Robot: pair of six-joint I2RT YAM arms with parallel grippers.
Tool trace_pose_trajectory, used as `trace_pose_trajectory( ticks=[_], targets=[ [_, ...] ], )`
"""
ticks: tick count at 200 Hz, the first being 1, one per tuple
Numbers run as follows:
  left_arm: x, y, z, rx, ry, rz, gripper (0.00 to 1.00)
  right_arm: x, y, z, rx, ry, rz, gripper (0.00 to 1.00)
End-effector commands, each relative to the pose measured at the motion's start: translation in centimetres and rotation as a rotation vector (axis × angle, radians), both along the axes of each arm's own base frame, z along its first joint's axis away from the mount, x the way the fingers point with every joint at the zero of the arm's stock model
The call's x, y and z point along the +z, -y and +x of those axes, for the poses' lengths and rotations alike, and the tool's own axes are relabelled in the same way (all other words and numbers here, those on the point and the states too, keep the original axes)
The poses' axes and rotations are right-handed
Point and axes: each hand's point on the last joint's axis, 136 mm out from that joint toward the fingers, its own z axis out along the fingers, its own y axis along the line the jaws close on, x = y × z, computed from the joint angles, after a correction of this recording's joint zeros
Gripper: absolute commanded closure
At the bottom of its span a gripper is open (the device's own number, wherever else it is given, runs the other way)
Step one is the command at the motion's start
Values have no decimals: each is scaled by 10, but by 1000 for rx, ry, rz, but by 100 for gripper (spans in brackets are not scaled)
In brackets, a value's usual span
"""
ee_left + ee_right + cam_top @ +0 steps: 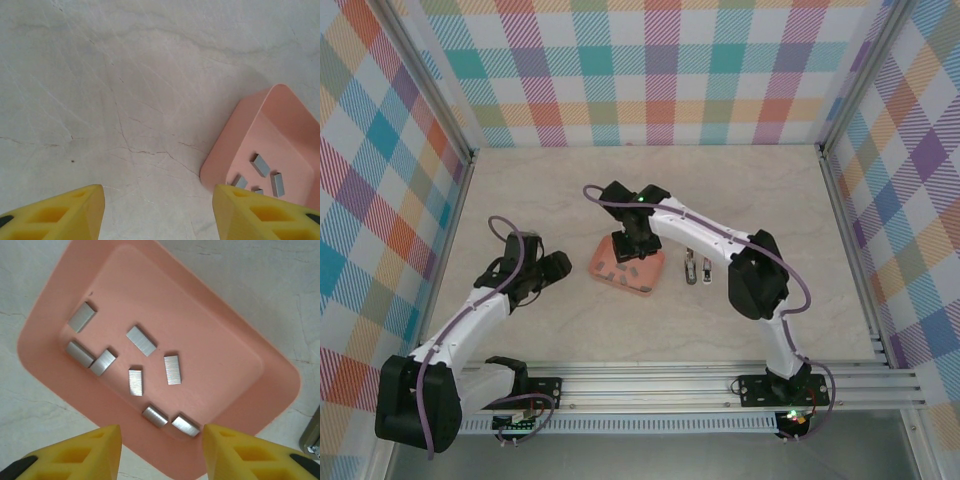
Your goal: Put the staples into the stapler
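Staples (pixel 172 370), 8 from right wrist, lie in tray (pixel 280 382) below parted right tool (pixel 161 440); left tool (pixel 157 200) parted.

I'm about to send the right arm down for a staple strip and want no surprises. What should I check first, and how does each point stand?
1. Staples in the tray: ok, eight strips lie loose.
2. Right jaws over the tray, open, empty: ok.
3. One strip singled out: not ok, two lie close together nearest the right jaws.
4. Left jaws open, empty, beside the tray: ok.
5. Stapler open for loading: cannot tell, too small.
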Motion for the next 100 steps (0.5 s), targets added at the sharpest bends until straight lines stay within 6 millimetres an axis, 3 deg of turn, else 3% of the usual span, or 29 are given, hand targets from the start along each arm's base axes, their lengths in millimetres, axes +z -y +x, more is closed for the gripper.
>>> trace_pose_trajectory(
  ticks=[1,100],
  targets=[
    [4,-6,7,26,57,1,41,-5,3,0,-28,-1,-40,55],
    [-3,-8,9,40,58,9,41,-38,-8,5,-64,-34,-36,62]
  ],
)
